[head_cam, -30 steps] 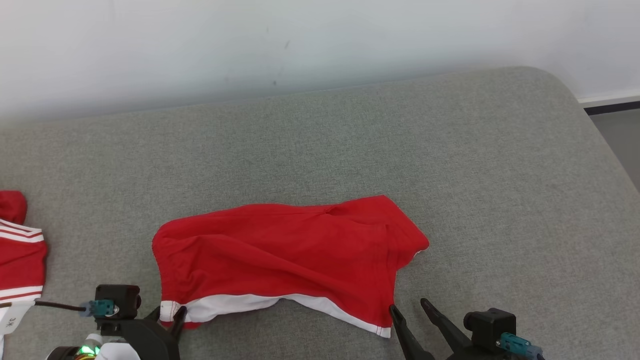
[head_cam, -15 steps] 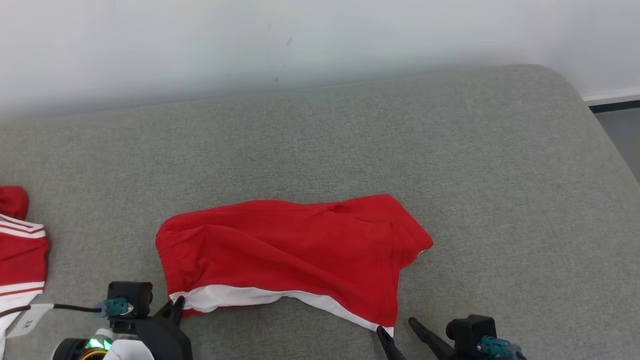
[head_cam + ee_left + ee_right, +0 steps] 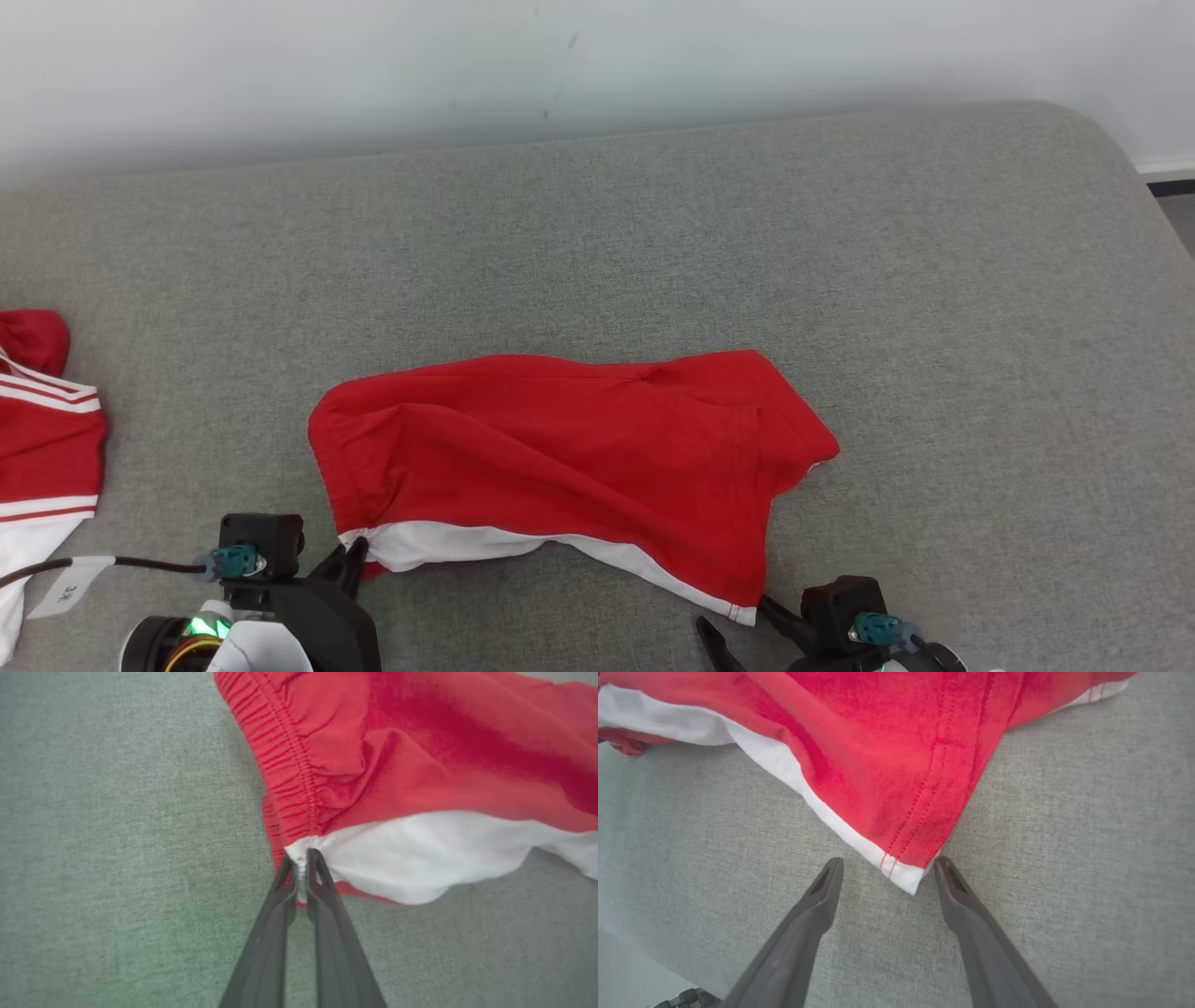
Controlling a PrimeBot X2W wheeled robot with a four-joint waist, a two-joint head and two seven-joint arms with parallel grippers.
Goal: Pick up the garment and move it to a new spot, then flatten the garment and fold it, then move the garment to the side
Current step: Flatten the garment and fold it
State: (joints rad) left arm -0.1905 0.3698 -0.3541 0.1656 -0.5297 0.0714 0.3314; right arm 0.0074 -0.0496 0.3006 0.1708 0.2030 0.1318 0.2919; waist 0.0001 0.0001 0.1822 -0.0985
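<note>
The red garment [image 3: 569, 457] is laid in the middle of the grey cushion [image 3: 887, 261], its white band at the near side. Its near left corner is pinched by the left gripper [image 3: 301, 865]. The fingers of the right gripper [image 3: 886, 864] are spread, and the near right corner is found between their tips.

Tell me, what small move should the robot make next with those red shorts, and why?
Probably close the right jaws. They stand open on either side of the white-hemmed corner of the red shorts, while the left jaws are shut on the waistband corner. With both corners pinched, it could lift the shorts.
</note>
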